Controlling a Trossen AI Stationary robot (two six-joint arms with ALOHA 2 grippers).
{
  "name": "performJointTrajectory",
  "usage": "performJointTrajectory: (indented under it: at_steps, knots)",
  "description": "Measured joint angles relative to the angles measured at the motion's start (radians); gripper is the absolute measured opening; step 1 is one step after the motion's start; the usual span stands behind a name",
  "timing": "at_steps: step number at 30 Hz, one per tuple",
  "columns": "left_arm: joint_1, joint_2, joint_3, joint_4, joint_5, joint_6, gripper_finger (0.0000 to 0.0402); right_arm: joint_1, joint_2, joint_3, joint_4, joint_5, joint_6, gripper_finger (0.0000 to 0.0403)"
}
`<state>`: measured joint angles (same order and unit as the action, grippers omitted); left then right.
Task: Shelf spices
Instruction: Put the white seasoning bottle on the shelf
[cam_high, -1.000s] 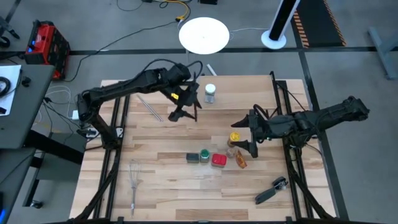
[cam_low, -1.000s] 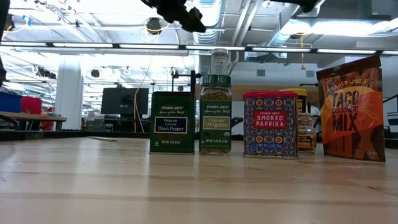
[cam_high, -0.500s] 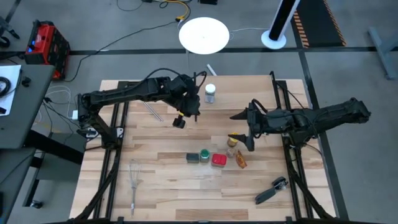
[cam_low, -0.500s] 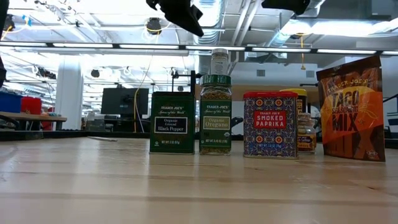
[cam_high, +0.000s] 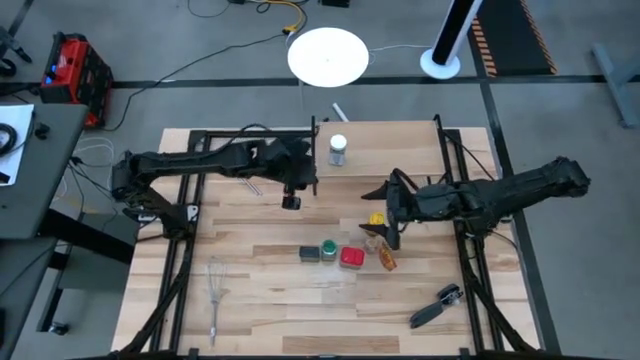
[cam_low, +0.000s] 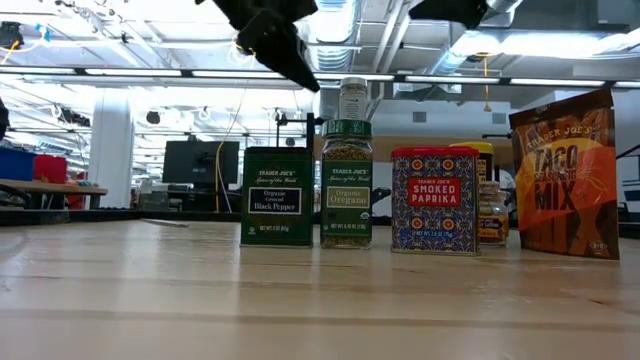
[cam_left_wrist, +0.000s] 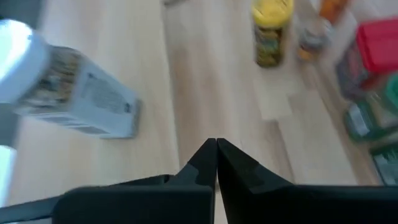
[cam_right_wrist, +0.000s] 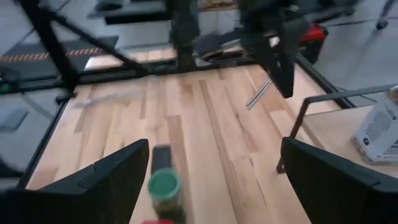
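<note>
The shelf (cam_right_wrist: 339, 134) stands at the table's far side, and a white-capped jar (cam_high: 338, 150) stands on its board. Nearer the front stand a dark square tin (cam_high: 309, 254), a green-capped jar (cam_high: 328, 250), a red tin (cam_high: 351, 258) and an orange packet (cam_high: 387, 260). A yellow-capped jar (cam_high: 376, 219) stands just behind them. My left gripper (cam_high: 291, 201) is shut on nothing, hanging in the air near the white-capped jar (cam_left_wrist: 68, 106) and pointing slantwise down. My right gripper (cam_high: 378, 216) hangs open, high over the yellow-capped jar, with nothing between its fingers.
A wire whisk (cam_high: 215, 290) lies near the front left and a black-handled tool (cam_high: 435, 308) near the front right. A thin metal rod (cam_high: 243, 172) lies at the far left. Bare planks stretch between the shelf and the row of spices.
My left gripper has shut on nothing, sunk a little toward the near edge away from the white-capped jar, and tipped further down. The jar has stayed on the shelf. My right gripper, still open, has edged toward the table's left, over the yellow-capped jar.
</note>
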<state>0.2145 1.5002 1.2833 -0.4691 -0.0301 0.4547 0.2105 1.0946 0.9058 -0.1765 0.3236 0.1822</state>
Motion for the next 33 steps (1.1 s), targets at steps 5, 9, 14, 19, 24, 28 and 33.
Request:
performJointTrajectory:
  at_steps: [5,9,14,19,24,28,33]
  knots:
    - [-0.030,-0.125,-0.135,0.184,-0.096,-0.028,0.0000,-0.026,0.063,0.000,0.024,0.001,0.006,0.0335]
    - [-0.060,-0.224,-0.208,0.248,-0.151,-0.050,0.0000,-0.057,0.087,0.006,0.020,0.001,0.053,0.0267]
    - [-0.096,-0.326,-0.307,0.311,-0.206,-0.066,0.0000,-0.113,0.085,0.047,-0.057,0.014,0.106,0.0151]
    - [-0.127,-0.414,-0.433,0.439,-0.211,-0.066,0.0000,-0.181,0.047,0.084,-0.145,0.059,0.080,0.0023]
    - [-0.139,-0.452,-0.534,0.545,-0.211,-0.118,0.0000,-0.263,0.019,0.115,-0.178,0.090,0.049,0.0012]
    - [-0.144,-0.453,-0.590,0.600,-0.211,-0.162,0.0000,-0.344,0.016,0.133,-0.203,0.098,0.020,0.0005]
    - [-0.148,-0.423,-0.636,0.761,-0.150,-0.183,0.0000,-0.478,0.020,0.135,-0.224,0.098,0.019,0.0005]
